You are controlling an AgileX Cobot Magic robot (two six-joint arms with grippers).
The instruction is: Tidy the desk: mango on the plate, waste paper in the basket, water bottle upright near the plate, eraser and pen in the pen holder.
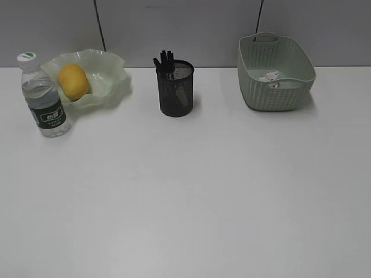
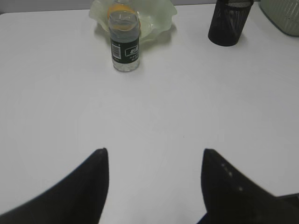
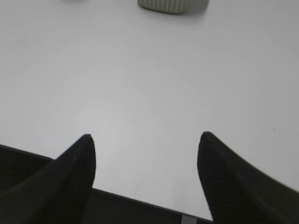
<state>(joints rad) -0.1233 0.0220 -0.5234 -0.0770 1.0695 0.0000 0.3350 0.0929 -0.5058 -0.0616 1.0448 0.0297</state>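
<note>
Upright, the water bottle stands touching the plate.

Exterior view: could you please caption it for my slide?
Mango on plate, bottle upright beside it, pens in holder, paper in basket.

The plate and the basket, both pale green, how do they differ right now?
The plate is a shallow translucent dish with a wavy rim; the basket is deeper, opaque, woven-textured, with handle cut-outs. The plate holds the mango; the basket holds the waste paper. The plate sits far left behind the water bottle, the basket far right. Both are pale green and upright on the desk.
</note>
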